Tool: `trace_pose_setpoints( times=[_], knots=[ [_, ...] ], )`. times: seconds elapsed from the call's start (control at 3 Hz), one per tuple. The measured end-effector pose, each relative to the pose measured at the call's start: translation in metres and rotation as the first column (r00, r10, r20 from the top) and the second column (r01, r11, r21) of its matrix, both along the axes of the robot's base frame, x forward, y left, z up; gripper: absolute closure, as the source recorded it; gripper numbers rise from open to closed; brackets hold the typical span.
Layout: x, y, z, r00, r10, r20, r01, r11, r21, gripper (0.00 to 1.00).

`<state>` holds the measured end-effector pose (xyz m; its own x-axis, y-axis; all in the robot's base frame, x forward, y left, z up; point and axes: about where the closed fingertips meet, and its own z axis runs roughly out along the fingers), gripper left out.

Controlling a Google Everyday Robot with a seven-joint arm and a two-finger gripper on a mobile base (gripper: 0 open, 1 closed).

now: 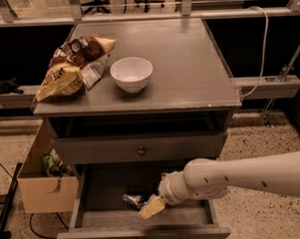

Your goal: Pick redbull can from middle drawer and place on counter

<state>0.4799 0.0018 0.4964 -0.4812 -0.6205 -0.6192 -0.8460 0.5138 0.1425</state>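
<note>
The redbull can point(132, 200) lies on its side on the floor of the open middle drawer point(93, 193), left of centre. My gripper point(152, 207) reaches into the drawer from the right on a white arm point(242, 177). Its tan fingers point(153, 206) sit right next to the can's right end, partly covering it. The grey counter point(187, 65) above holds a white bowl point(131, 73) and a chip bag point(73, 65).
A shut drawer front with a round knob point(141, 151) sits just above the open drawer. A cardboard box point(43, 181) with items stands on the floor at the left. A cable point(259, 42) hangs at the right of the cabinet.
</note>
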Motion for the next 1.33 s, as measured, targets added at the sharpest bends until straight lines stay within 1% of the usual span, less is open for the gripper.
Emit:
trace_pose_setpoints(
  times=[0.33,0.67,1.0,1.33],
  knots=[
    [0.004,0.012,-0.009,0.9997,-0.008,0.024,0.007,0.998,0.064,0.0],
    [0.012,0.025,-0.028,0.9979,-0.048,0.043,0.042,0.989,0.143,0.0],
    [0.015,0.03,-0.047,0.9943,-0.092,0.054,0.081,0.981,0.178,0.0],
    [0.015,0.029,-0.066,0.99,-0.127,0.062,0.115,0.979,0.169,0.0]
  ],
)
